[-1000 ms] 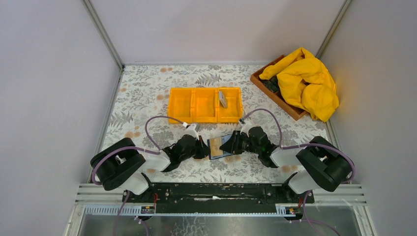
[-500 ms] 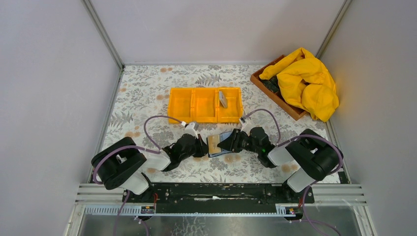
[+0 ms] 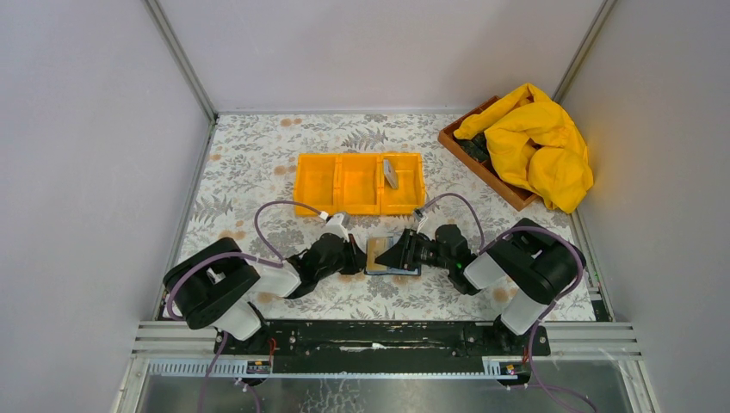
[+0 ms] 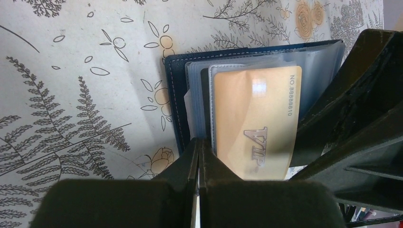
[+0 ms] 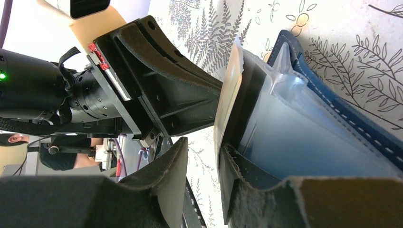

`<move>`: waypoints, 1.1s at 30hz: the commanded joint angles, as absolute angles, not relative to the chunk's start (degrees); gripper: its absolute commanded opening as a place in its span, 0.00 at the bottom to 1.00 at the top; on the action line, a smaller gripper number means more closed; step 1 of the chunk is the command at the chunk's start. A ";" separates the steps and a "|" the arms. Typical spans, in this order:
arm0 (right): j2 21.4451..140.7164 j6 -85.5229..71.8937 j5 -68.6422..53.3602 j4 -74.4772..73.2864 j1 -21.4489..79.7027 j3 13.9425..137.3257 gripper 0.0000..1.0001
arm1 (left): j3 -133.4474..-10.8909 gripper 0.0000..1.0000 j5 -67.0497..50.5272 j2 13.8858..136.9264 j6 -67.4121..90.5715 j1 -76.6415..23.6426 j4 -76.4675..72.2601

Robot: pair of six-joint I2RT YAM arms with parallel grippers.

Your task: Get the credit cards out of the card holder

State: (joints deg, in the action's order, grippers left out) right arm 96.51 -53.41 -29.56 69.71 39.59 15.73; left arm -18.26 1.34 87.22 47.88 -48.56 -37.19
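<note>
**A:** Where is the card holder (image 4: 174, 95)?

**B:** It is open on the table (image 3: 258, 163), between the two arms and just on the near side of the orange tray (image 3: 317, 183). Its dark blue cover faces down and its clear sleeves face up.

**A:** And the cards?

**B:** A tan-orange card (image 4: 256, 118) marked VIP sits in the top sleeve. A grey card (image 3: 390, 172) lies in the tray's right-hand compartment.

**A:** What about the left tool (image 4: 198, 143)?

**B:** Its fingers are pressed together with no gap. They pinch the left edge of the card holder, right beside the tan-orange card.

**A:** And the right tool (image 5: 204, 147)?

**B:** It comes in from the opposite side. Its fingers are a narrow gap apart, and the edge of the tan-orange card stands in that gap. I cannot tell whether either finger touches the card. One finger sits against the inner sleeve of the card holder.
</note>
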 commanded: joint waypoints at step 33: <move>78.34 -41.70 -26.07 45.78 37.96 14.79 0.35 | -16.36 0.00 -2.78 94.69 48.51 -45.73 -34.27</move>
State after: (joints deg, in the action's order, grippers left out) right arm 80.99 -43.22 -26.37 45.36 38.85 14.96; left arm -18.28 -3.01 91.46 50.02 -46.30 -43.48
